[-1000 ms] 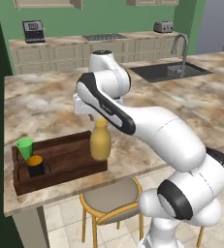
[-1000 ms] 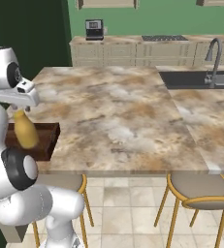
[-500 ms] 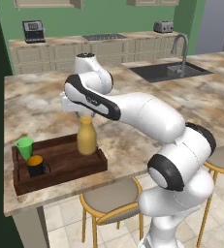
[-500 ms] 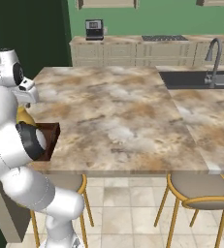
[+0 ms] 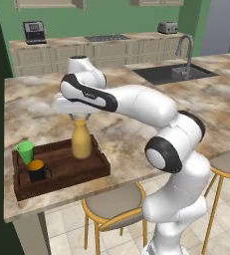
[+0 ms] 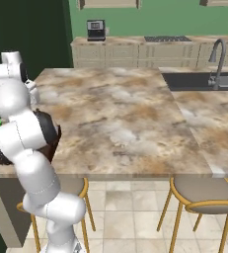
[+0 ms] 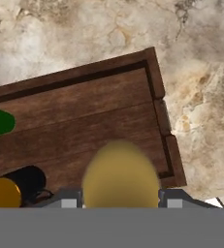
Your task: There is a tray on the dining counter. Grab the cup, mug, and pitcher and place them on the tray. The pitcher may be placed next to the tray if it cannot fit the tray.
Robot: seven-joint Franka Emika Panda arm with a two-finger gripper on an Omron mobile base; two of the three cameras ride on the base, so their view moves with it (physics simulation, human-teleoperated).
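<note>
2 items are sitting inside the tray point(image 5: 61, 175) now: the green cup point(image 5: 25, 151) and black mug point(image 5: 37, 171) at its left end, and the pitcher point(image 5: 80, 141), which was hanging beyond the tray's right end a second ago, is coming down over the right half. The gripper point(image 5: 79, 118) is clamping the pitcher's neck from above, jaws pressing both sides. Whether its base is touching the wood I cannot tell. To me, only lowering and letting go is remaining on the dining counter point(image 5: 136, 124).
</note>
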